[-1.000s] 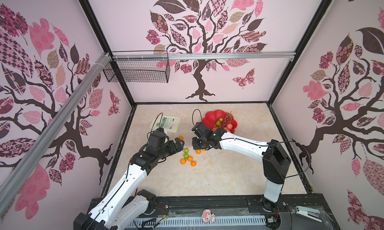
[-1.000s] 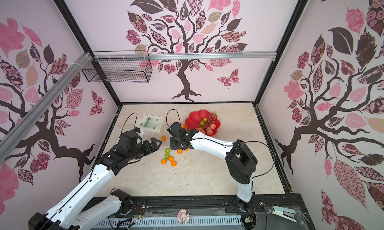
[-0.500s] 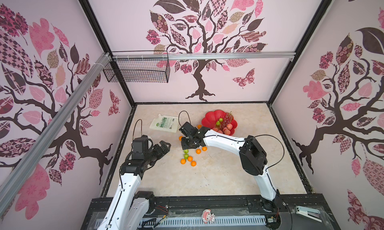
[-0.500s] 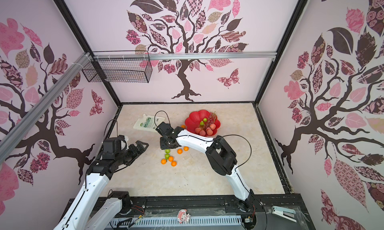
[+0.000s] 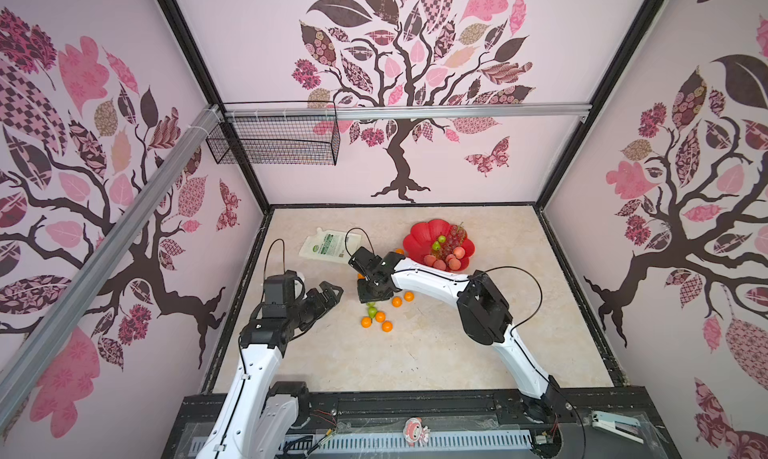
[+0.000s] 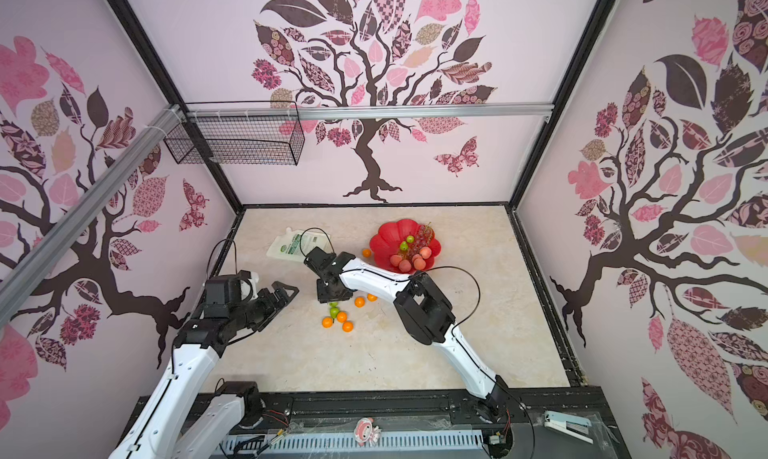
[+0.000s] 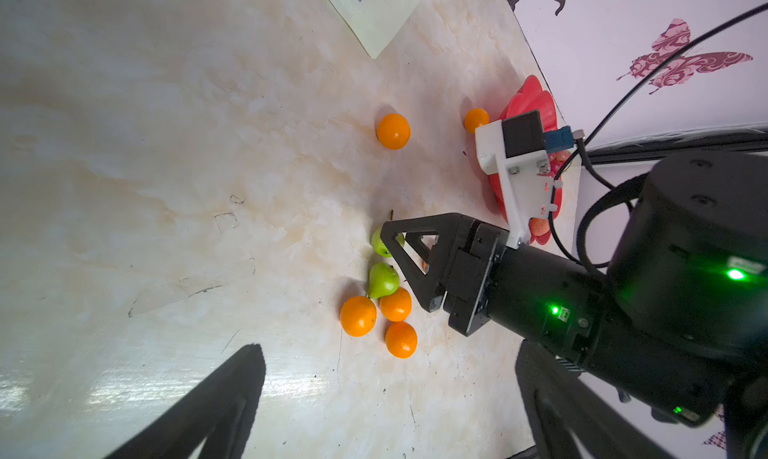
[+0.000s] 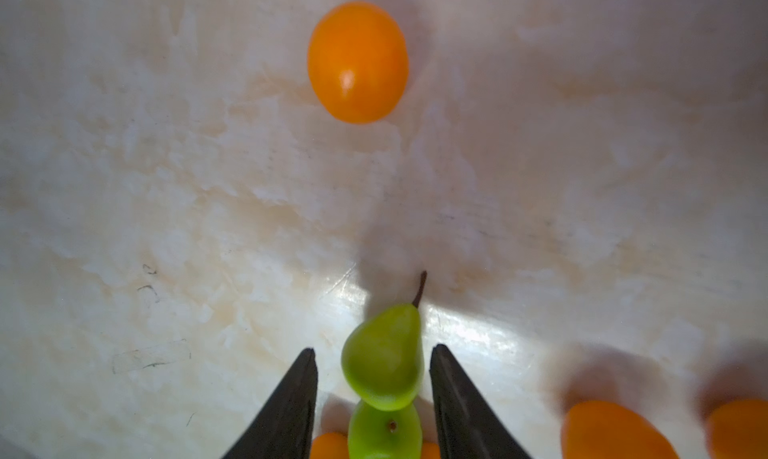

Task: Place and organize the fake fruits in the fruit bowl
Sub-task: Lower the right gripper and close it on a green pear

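Half open, the right gripper point(image 8: 372, 349) straddles a green pear point(image 8: 384, 355) on the table point(image 8: 166, 187), ready to pinch it; the left gripper point(image 5: 326, 297) gapes empty.

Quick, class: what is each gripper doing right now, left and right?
Left gripper: open, holding nothing.
Right gripper: open, fingers either side of a green pear, not yet gripping it.

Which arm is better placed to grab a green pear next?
Right. The right gripper is open with a finger either side of a green pear; the left gripper, also open, hangs apart from the fruits.
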You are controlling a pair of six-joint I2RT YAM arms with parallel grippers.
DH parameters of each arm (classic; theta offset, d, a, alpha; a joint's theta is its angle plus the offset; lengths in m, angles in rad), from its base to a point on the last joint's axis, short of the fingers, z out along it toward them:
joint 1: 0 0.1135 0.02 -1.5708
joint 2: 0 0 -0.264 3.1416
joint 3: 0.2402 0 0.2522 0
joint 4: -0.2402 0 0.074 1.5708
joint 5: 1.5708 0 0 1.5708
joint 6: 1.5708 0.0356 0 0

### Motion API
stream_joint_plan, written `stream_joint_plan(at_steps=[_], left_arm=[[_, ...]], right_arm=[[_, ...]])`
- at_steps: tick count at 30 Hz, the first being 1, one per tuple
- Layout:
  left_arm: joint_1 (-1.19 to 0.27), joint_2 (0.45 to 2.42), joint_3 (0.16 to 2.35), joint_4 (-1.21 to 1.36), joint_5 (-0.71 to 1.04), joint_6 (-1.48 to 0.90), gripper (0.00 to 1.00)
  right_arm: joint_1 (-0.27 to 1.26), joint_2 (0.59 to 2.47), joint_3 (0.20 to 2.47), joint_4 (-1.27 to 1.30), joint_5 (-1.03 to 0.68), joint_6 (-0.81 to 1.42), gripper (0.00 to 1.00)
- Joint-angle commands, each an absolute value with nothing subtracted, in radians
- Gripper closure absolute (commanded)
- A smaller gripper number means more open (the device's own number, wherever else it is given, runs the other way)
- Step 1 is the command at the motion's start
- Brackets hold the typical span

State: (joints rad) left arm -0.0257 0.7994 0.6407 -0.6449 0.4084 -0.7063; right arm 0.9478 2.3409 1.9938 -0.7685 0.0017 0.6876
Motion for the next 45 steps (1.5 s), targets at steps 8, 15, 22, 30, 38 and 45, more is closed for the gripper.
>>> stream_joint_plan(at_steps=[8,15,22,30,38,45], left_arm=[[-0.020,0.797,0.614,-0.633,0.422,-0.689,0.02],[-0.018,0.800,0.614,-0.630,0.426,-0.687,0.02],[-0.018,0.799,0.612,-0.627,0.430,-0.689,0.02],[-0.016,0.802,0.610,-0.624,0.431,-0.687,0.02],[-0.015,0.809,0.611,-0.618,0.434,-0.686,0.02],[-0.015,0.807,0.613,-0.623,0.436,-0.686,0.02]], right_arm=[[0.956,2.437,2.108,-0.892,0.008,0.666,0.52],[0.961,2.461,2.159,-0.929,0.015,0.658,0.51],[0.965,2.520,2.217,-0.976,0.018,0.649,0.51],[0.968,2.552,2.270,-1.017,0.023,0.640,0.53],[0.968,2.551,2.268,-1.017,0.023,0.639,0.58],[0.968,2.547,2.269,-1.012,0.022,0.638,0.61]])
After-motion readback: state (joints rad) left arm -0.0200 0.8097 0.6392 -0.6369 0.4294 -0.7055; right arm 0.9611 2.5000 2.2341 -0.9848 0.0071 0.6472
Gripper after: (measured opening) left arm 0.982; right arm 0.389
